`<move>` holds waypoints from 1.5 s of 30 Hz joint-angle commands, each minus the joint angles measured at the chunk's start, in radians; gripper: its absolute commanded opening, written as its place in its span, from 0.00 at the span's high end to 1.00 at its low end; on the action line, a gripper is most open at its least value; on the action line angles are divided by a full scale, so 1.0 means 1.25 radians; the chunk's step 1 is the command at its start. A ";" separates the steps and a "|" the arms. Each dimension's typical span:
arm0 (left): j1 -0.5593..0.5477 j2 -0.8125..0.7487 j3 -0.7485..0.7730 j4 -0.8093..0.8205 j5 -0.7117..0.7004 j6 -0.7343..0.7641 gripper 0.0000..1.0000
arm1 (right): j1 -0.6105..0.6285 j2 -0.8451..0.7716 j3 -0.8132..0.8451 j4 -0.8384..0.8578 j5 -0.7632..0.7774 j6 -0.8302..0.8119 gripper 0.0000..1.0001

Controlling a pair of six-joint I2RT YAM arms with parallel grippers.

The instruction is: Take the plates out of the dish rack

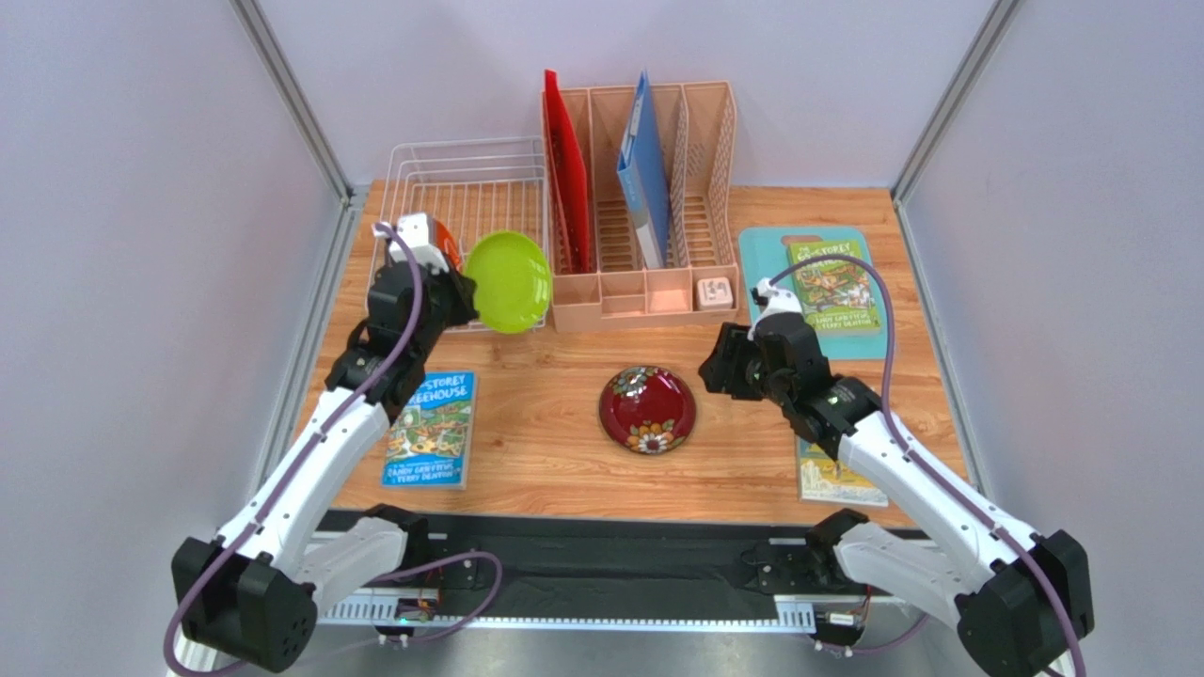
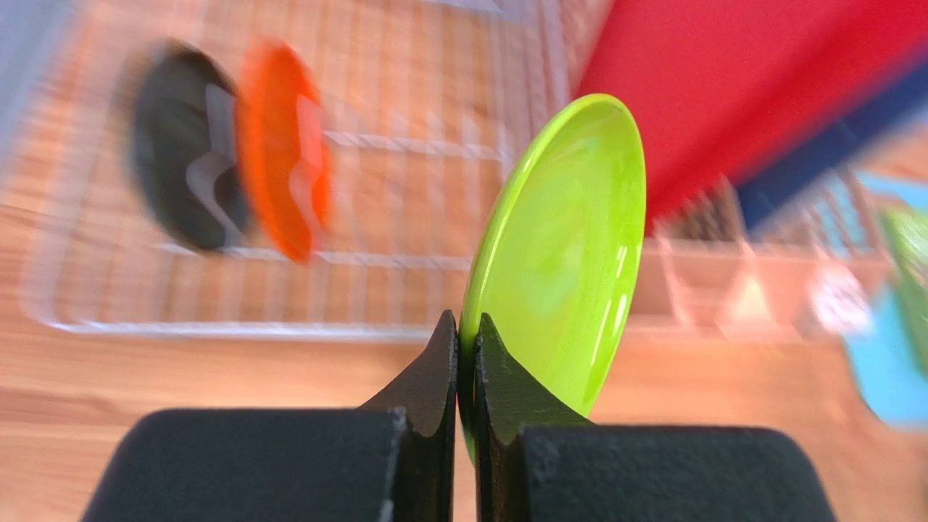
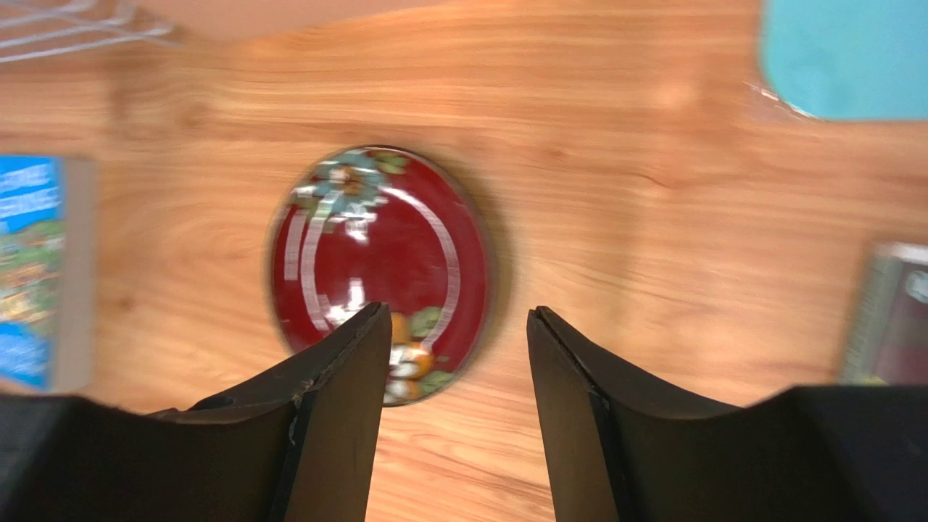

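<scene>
I'm pinching the lime green plate (image 2: 556, 250) by its rim in my left claw (image 2: 466, 326); my right claw (image 3: 458, 315) is hanging open near the red plate (image 3: 370, 250) on the surface (image 3: 632, 218).

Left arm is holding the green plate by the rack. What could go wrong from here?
The left jaws pinch the green plate only at its rim, on edge, so it could pivot or slip in transit. The red plate lies mid-table with the right jaws open close by; bringing the green one there might bump either.
</scene>
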 commanded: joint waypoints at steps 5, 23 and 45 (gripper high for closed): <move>-0.085 -0.070 -0.185 0.125 0.384 -0.249 1.00 | 0.003 0.041 0.050 0.196 -0.301 0.049 0.44; -0.188 -0.013 -0.242 0.281 0.427 -0.335 1.00 | 0.014 0.163 0.010 0.405 -0.429 0.105 0.45; -0.211 -0.089 -0.125 -0.057 -0.015 -0.121 0.14 | -0.014 0.092 -0.025 0.134 -0.210 0.056 1.00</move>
